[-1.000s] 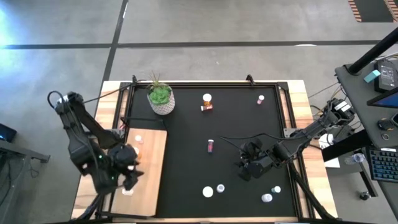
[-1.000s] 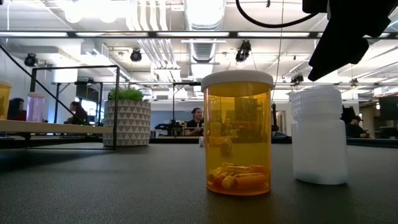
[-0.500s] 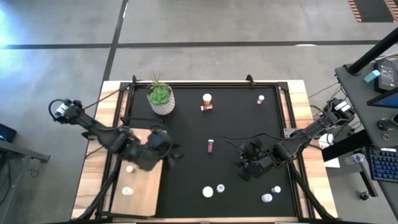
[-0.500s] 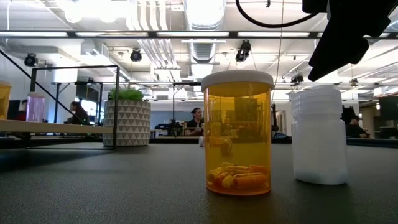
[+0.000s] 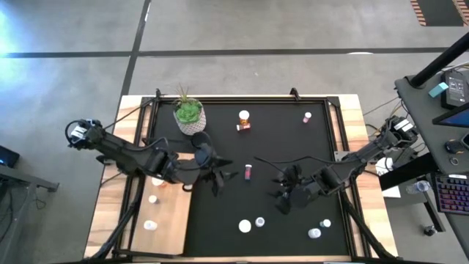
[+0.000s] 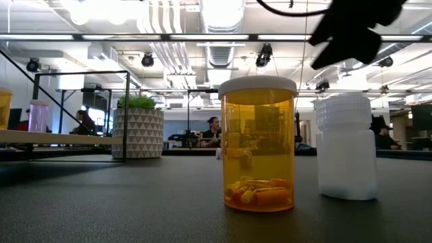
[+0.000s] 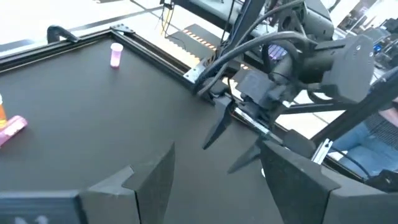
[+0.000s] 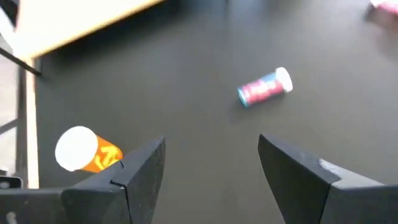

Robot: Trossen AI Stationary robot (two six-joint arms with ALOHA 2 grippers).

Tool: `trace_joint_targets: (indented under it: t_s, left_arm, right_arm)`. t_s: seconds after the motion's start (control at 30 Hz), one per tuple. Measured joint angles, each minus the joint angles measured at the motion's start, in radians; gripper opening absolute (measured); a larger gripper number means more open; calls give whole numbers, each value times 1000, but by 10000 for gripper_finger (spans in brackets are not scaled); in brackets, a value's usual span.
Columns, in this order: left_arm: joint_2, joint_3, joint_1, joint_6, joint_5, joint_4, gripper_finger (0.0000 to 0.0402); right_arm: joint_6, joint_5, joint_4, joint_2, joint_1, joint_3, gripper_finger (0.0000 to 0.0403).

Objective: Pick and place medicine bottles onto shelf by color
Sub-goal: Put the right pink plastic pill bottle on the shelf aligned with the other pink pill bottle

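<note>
Legible text: none. Labels on the medicine bottles (image 8: 264,87) too small or blurred to be read.

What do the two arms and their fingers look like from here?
Both arms are dark, jointed links with black cables looped along them. The left gripper and right gripper each carry two flat, dark, wedge-shaped fingers tapering to points.
</note>
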Motion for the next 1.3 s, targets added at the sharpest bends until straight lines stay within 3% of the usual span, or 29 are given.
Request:
trace_joint_targets:
  t_s: [0.2, 0.37, 0.5, 0.63, 0.73, 1.03, 1.17, 1.3]
  left_arm:
    - [-8, 0, 32, 48, 3, 3, 221]
    - [-11, 0, 58, 195, 17, 21, 221]
    - [-27, 0, 104, 209, 34, 13, 221]
    - [-50, 0, 176, 211, 145, 9, 221]
    - [-68, 0, 228, 234, 231, 9, 221]
    - [-109, 0, 293, 429, 265, 7, 221]
    - [-126, 0, 315, 474, 297, 7, 221]
    - [-134, 1, 349, 490, 338, 8, 221]
  right_arm:
    - [-2, 1, 179, 1, 0, 0, 249]
    - [-34, 92, 183, 1, -40, 1, 249]
    - [-15, 119, 190, 0, -85, 0, 249]
    - [100, 123, 234, -1, -148, 0, 249]
    - [77, 118, 271, -3, -185, 0, 249]
    - [102, 97, 412, -2, -313, 1, 249]
    - [69, 50, 246, -15, -390, 37, 249]
    - [131, 28, -97, -29, -497, 120, 249]
